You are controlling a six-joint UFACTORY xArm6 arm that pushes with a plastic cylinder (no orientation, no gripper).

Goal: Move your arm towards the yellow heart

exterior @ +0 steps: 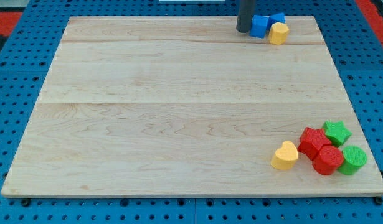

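Observation:
The yellow heart [284, 155] lies near the view's bottom right of the wooden board [179, 112], touching the left side of a cluster of red and green blocks. My tip [243, 29] is at the view's top, right of centre, just left of a blue block [260, 26]. It is far from the yellow heart, almost the board's whole depth above it and a little to its left.
Beside the blue block sit another blue block [278, 18] and a yellow block [278, 33]. By the heart are a red block [314, 141], a red cylinder [328, 160], a green star [337, 132] and a green cylinder [352, 159]. The board's right edge is close.

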